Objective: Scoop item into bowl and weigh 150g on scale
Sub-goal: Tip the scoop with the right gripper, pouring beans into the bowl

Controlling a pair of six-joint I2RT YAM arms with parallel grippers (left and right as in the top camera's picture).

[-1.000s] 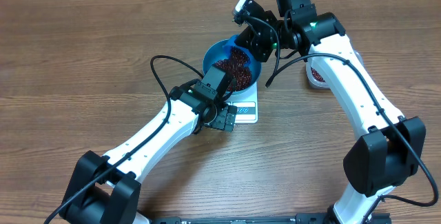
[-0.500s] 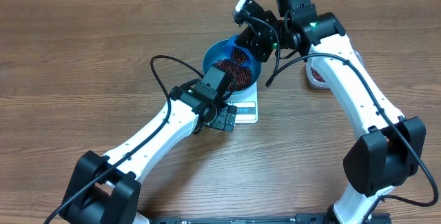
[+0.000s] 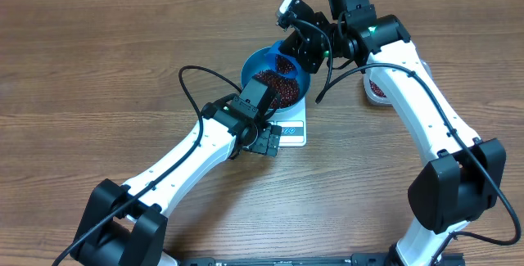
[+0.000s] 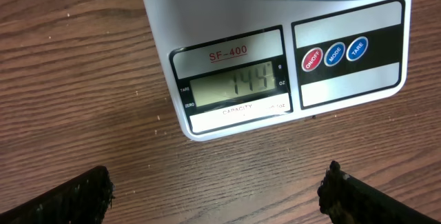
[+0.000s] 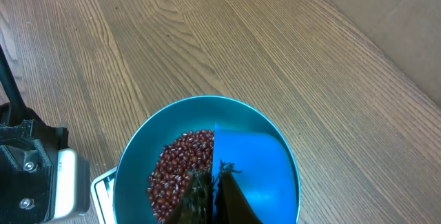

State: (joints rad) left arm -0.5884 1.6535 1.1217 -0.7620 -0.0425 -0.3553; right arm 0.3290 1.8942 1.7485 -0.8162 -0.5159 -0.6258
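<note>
Left gripper (image 4: 217, 186), fingers spread wide apart, sits just in front of the scale (image 4: 288, 72): red "SF-400" up top, faint digits that look like 144, "CAPACITY" beneath, buttons ON/OFF, MODE, TARE. Right gripper (image 5: 213, 193) is pinched tight on the blue scoop (image 5: 251, 158) inside the bowl (image 5: 134, 172), and the beans (image 5: 179, 165) lie heaped in that bowl, which sits on the scale

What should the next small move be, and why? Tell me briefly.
Probably raise the right gripper, shut on the scoop, clear of the bowl and fetch a few more beans: the scoop looks empty, and the faint display on the scale seems to read just under the target.
</note>
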